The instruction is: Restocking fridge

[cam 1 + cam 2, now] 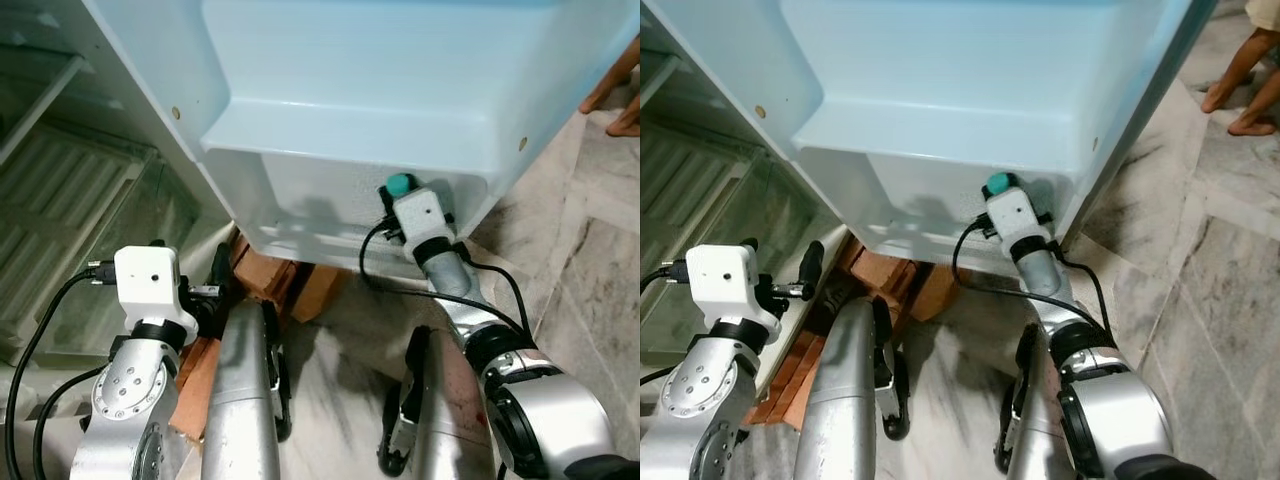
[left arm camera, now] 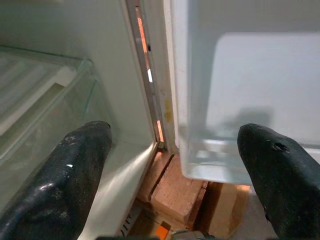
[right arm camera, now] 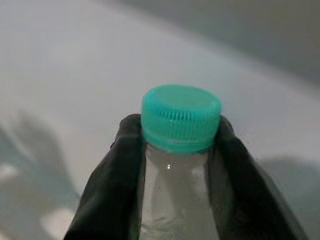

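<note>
A clear plastic bottle with a teal cap is clamped at its neck by my right gripper, which is shut on it. The cap sits right against the lower white bin of the open fridge door. My left gripper is open with nothing between its fingers, low down by the gap between the fridge body and the door, near the glass drawer.
Red bricks prop up the fridge's base just ahead of my legs. A glass shelf and drawer fill the fridge interior on the left. A person's bare feet stand on the marble floor at the far right.
</note>
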Controlling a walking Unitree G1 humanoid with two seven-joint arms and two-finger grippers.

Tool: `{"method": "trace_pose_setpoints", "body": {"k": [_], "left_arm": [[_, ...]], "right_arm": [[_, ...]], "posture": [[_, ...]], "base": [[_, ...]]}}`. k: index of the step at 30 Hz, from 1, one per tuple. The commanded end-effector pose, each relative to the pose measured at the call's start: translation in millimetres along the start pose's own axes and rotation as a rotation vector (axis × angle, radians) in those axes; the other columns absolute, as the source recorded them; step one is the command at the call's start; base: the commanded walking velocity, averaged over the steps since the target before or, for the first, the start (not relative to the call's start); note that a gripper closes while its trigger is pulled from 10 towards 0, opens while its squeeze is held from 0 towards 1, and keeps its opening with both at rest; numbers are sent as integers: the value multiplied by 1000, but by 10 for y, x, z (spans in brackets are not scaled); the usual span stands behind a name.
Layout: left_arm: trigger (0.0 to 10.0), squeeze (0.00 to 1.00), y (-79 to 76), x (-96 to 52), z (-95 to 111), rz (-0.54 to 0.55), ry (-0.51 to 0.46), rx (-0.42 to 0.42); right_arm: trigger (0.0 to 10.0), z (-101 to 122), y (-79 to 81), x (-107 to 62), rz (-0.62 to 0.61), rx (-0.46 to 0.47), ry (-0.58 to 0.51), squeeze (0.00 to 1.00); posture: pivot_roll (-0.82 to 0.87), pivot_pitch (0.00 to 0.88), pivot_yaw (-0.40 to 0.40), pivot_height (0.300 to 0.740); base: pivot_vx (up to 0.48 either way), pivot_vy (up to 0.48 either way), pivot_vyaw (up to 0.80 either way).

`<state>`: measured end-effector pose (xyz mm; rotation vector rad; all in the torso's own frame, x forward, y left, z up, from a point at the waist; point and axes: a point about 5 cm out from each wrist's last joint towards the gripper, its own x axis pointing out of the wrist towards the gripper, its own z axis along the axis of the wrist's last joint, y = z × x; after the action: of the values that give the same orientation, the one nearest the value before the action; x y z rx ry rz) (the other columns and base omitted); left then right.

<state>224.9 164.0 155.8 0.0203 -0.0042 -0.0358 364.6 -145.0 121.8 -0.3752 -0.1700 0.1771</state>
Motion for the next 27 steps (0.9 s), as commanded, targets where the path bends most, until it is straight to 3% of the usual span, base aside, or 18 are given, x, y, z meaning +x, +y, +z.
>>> {"method": "trace_pose_setpoints", "body": {"k": [1,2,6,7,13,14,15,17,23,24,27], "left_arm": [[10000,0,15,-4,-55,6,30,16],[10000,0,12,2,-54,4,29,15],[10000,0,-14,15,-64,-11,31,-9],[10000,0,-45,22,-73,-36,33,4],[10000,0,-98,82,-109,-75,46,-37],[10000,0,-104,90,-110,-80,45,-40],[10000,0,-111,99,-109,-84,43,-39],[10000,0,-124,116,-106,-91,37,-37],[10000,0,-163,213,-111,-115,22,-44],[10000,0,-168,226,-112,-118,20,-46],[10000,0,-184,267,-116,-128,11,-43]], "right_arm": [[10000,-247,-231,-117,-97,68,140,0],[10000,-254,-230,-116,-103,118,147,1000],[10000,-242,-215,-103,-133,167,148,1000],[10000,-208,-197,-76,-138,217,138,1000],[10000,-135,-167,-36,-124,270,109,984],[10000,-119,-157,-35,-113,273,99,639],[10000,-102,-146,-34,-103,273,87,51],[10000,-74,-129,-33,-89,279,69,0],[10000,122,-69,-42,-26,286,-48,0],[10000,162,-61,-63,-14,293,-73,1000],[10000,227,-55,-150,-40,279,-106,1000]], "posture": [[188,331,67,558],[187,329,67,558],[184,320,67,558],[175,301,66,558],[150,271,67,558],[147,268,67,558],[142,261,67,558],[138,253,67,558],[116,190,63,558],[115,184,63,558],[106,152,62,558]], "base": [[0,0,0],[0,0,0],[0,0,0],[0,0,0],[0,0,0],[0,0,0],[0,0,0],[0,0,0],[0,0,0],[0,0,0],[0,0,0]]}}
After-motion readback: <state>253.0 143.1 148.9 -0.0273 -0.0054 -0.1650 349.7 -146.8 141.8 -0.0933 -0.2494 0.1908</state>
